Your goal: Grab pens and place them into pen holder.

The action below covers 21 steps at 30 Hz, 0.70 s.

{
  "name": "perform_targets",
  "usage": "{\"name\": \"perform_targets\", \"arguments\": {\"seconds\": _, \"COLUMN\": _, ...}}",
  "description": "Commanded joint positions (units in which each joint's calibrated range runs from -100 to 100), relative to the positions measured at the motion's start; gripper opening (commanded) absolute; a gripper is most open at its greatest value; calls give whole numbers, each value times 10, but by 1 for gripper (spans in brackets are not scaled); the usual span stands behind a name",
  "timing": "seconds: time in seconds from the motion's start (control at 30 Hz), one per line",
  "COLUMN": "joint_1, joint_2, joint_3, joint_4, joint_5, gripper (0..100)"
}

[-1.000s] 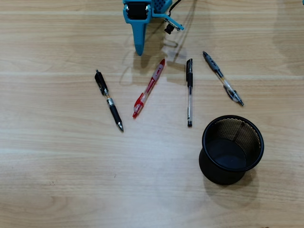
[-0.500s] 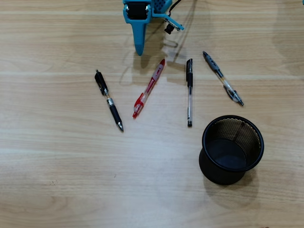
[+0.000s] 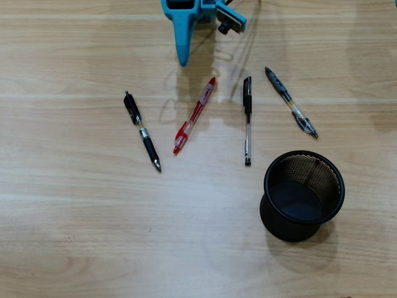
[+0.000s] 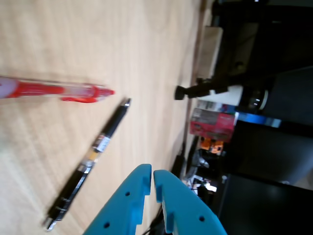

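Overhead view: four slim pens (image 3: 193,115) flat on wood-grain desk (image 3: 74,211), round black mesh pen holder (image 3: 302,194) lower right, empty. Blue plastic fingers (image 4: 152,182) pressed together, holding nothing; arm cut off at top edge.

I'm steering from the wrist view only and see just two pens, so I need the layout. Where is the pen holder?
Observer: In the overhead view the pen holder stands upright at lower right, well apart from the hand.
Operator: Anything in it?
Observer: No, it looks empty; no pen is inside.
Operator: How many pens altogether?
Observer: Four: the black pen, the red pen, then a clear stick pen and a grey clicker pen further right, closer to the holder.
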State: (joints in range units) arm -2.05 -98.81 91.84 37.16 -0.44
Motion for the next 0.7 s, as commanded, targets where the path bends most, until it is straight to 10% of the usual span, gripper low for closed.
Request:
{"name": "perform_targets", "arguments": {"seconds": 0.0, "joint_1": -10, "joint_2": 37, "joint_3": -62, "joint_4": -14, "joint_5": -3, "gripper": 3}}
{"name": "perform_targets", "arguments": {"seconds": 0.2, "joint_1": -31, "joint_2": 216, "joint_3": -196, "joint_4": -15, "joint_5": -21, "gripper": 3}}
{"name": "perform_targets", "arguments": {"seconds": 0.67, "joint_1": -145, "joint_2": 589, "joint_3": -469, "joint_4": -7, "joint_5": -258, "gripper": 2}}
